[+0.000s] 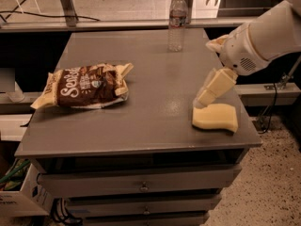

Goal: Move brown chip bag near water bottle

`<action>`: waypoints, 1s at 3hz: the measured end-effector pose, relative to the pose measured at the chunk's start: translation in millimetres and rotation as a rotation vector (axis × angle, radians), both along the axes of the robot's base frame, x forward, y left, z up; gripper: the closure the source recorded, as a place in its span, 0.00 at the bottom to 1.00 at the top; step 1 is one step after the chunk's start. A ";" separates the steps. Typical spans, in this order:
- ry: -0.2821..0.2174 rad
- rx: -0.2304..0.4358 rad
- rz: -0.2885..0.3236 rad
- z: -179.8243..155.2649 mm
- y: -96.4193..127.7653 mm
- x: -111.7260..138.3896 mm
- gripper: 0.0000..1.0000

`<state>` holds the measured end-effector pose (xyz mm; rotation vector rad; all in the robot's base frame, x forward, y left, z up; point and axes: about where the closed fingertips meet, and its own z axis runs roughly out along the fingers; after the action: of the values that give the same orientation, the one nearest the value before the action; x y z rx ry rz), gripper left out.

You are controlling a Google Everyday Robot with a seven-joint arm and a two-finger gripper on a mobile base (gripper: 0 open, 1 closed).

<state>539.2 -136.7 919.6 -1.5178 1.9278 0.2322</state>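
Observation:
The brown chip bag lies flat on the left side of the grey cabinet top, with cream-yellow ends and white lettering. The water bottle stands upright at the far edge, right of centre, clear with a white cap. My arm comes in from the right and my gripper hangs over the right part of the top, just above the yellow sponge. It is far to the right of the bag and holds nothing that I can see.
The yellow sponge lies near the front right corner. Drawers sit below the top. A small white pump bottle stands on the low shelf at the left. A cardboard box is on the floor at lower left.

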 end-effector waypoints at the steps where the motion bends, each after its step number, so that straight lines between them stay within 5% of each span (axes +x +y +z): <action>1: -0.018 0.155 0.043 -4.9 39.9 17.8 0.00; 3: -0.032 0.187 0.016 -11.4 44.9 21.9 0.00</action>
<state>561.1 -91.8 908.2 -1.4057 1.8158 0.3821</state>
